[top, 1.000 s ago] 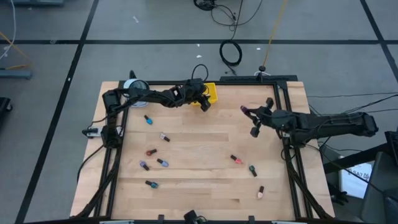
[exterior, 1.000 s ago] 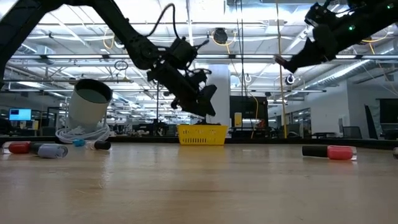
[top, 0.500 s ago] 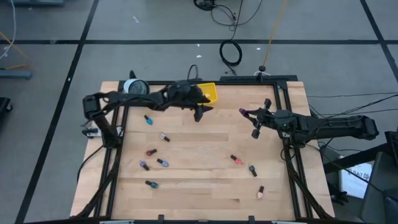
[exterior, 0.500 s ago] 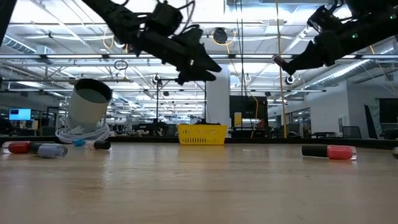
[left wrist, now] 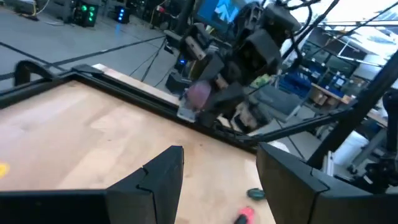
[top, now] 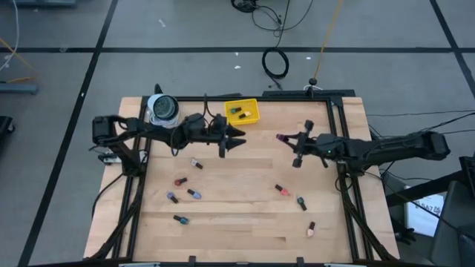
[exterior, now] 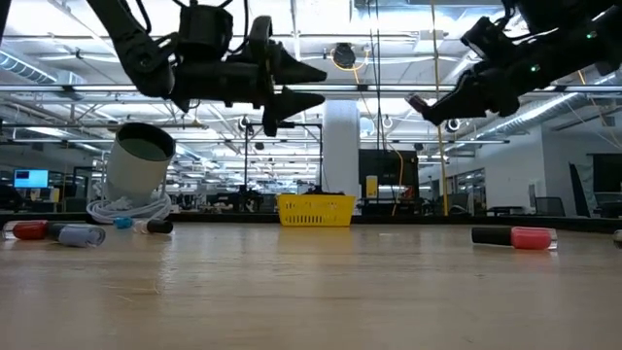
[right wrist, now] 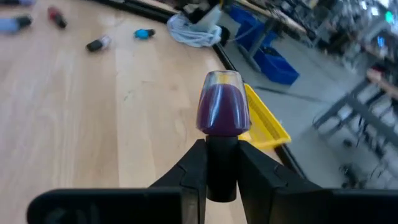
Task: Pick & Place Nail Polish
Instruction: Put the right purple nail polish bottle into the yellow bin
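Note:
My right gripper (top: 295, 142) is shut on a purple nail polish bottle (right wrist: 222, 107) high above the table's right half; it also shows in the low view (exterior: 420, 102). My left gripper (top: 237, 139) is open and empty, level in the air, near side of the yellow tray (top: 243, 111), which holds two bottles. In its wrist view (left wrist: 217, 177) it looks across at the right gripper's bottle (left wrist: 200, 96). Several more bottles lie on their sides on the wood, such as a blue one (top: 177, 142) and a red one (top: 282, 190). My right gripper pinches the bottle's dark cap (right wrist: 221, 163) between its two fingers (right wrist: 192, 169). The fingers come roughly level from the table's right and lie along the bottle. The purple body sticks out beyond the fingertips, toward the table's left. The bottle is lifted clear of the table.
A round grey-white tape roll (top: 162, 108) with a coil of cable stands at the far left corner. A black frame (top: 338, 119) runs round the table's edges. Loose bottles lie at the near left (top: 180, 219) and near right (top: 311, 228); the table's middle is bare wood.
My left gripper has drawn back from over the yellow tray toward the table's near-left, risen, and tipped from pointing down to level. My right gripper has carried the purple bottle toward the table's left, nearer the tray, still lifted clear.

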You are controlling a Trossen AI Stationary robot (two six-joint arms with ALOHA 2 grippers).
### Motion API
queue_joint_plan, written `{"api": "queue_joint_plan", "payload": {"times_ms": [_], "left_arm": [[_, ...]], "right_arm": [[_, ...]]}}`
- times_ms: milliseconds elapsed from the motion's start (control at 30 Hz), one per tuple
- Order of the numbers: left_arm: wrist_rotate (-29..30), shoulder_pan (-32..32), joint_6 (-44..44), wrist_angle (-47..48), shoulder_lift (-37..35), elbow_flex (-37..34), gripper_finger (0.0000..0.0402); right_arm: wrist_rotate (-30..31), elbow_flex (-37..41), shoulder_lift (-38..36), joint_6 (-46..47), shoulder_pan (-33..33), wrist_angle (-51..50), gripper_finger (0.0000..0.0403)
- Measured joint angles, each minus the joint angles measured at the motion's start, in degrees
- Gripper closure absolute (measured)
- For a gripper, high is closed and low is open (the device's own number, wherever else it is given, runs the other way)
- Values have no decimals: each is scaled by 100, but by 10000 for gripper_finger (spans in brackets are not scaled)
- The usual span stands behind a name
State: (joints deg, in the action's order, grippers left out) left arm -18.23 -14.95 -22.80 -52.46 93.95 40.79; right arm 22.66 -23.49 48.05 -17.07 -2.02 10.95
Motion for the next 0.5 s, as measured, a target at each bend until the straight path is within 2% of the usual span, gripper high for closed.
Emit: {"api": "queue_joint_plan", "payload": {"times_ms": [200, 333, 500], "left_arm": [[444, 410, -444, 313, -2, 310, 201], [598, 612, -469, 1692, 0, 904, 202], [1668, 800, -318, 3407, 14, 1657, 202]], "right_arm": [[351, -459, 1227, -701, 331, 511, 352], [452, -916, 1881, -770, 481, 511, 352], [552, -1276, 2366, -888, 641, 506, 352]]}}
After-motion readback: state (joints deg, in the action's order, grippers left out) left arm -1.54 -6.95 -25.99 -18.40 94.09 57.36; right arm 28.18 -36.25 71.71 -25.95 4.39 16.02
